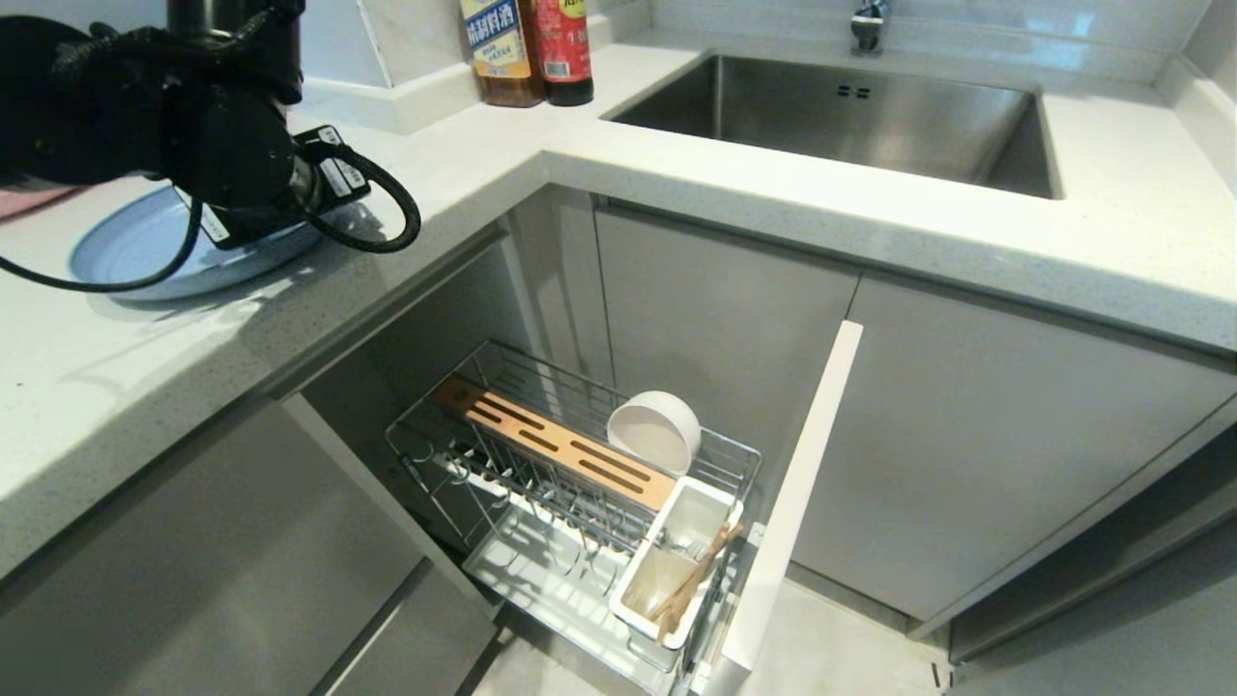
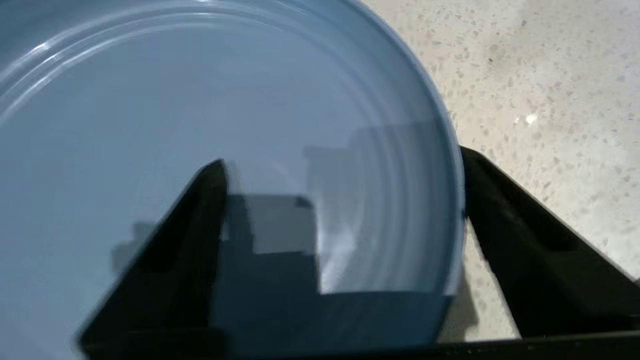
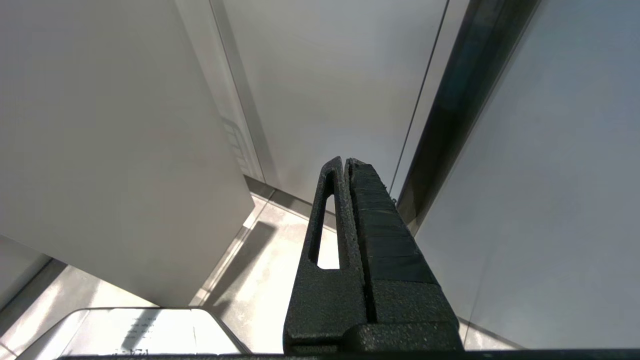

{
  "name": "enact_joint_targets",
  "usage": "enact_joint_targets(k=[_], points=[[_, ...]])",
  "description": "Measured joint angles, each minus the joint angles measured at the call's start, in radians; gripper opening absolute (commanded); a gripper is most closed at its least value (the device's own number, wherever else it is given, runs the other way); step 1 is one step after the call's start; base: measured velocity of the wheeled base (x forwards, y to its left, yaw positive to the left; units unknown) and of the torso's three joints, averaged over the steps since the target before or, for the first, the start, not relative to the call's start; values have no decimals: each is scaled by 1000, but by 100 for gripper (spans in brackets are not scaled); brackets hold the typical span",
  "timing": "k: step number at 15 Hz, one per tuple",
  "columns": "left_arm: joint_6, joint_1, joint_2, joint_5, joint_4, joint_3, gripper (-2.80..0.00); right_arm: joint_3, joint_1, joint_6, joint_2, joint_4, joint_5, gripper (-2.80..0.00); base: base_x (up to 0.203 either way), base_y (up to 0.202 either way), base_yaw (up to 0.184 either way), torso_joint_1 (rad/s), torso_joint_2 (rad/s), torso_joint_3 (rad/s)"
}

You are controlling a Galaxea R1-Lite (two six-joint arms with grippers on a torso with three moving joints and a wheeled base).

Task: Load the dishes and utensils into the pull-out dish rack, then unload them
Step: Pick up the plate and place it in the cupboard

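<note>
Fingers (image 2: 520,240) of the left gripper (image 2: 340,200) stand apart, straddling the rim of the pale blue, shallow plate (image 2: 200,100).

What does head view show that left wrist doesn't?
Head only: pull-out dish rack pulled out under the counter, cream bowl in it, chopsticks in its utensil cup, sink, two bottles. Left wrist only: left gripper straddling the plate's rim, one finger inside, one outside. Both: blue plate on the speckled counter.
</note>
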Motion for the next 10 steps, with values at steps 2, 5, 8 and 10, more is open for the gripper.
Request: enact_joint_targets(k=[2,5,8,10], points=[[-5,0,0,-1,1,4,-280,0,0,0,0,0,0,-280,0,0,0,0,0,0],[-5,-2,-1,-2,0,6,-280,0,0,0,0,0,0,-280,0,0,0,0,0,0],[0,-7,-8,-1,2,6,-280,0,0,0,0,0,0,-280,0,0,0,0,0,0],[13,-20,-20,-14,10,5,-280,0,0,0,0,0,0,-280,0,0,0,0,0,0]])
